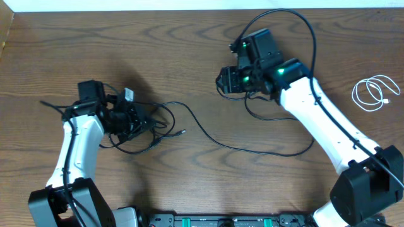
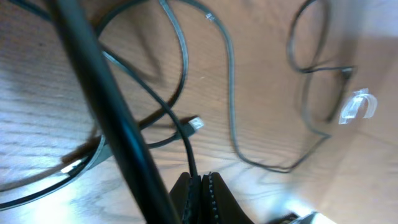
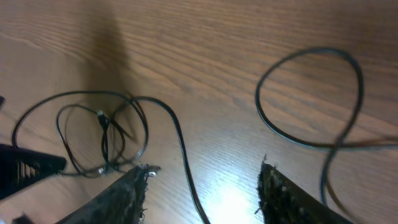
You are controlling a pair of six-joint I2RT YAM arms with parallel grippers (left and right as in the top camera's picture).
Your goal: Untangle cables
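A tangle of black cables (image 1: 142, 123) lies at the left of the table, and my left gripper (image 1: 134, 118) sits in it. In the left wrist view its jaws (image 2: 202, 179) are shut on a thin black cable (image 2: 188, 149), with a small plug end (image 2: 196, 123) lying just beyond. One long black cable (image 1: 218, 144) runs from the tangle across to the right arm. My right gripper (image 1: 222, 81) hovers over the table's middle, open. That cable (image 3: 185, 168) lies on the table well below its fingers (image 3: 204, 171). A coiled white cable (image 1: 372, 94) lies alone at the far right.
The wooden table (image 1: 189, 57) fills the view, with its far edge at the top. A wide black cable loop (image 3: 311, 99) lies under the right arm (image 1: 322, 120). The left arm's own thick black wire (image 2: 112, 106) crosses the left wrist view.
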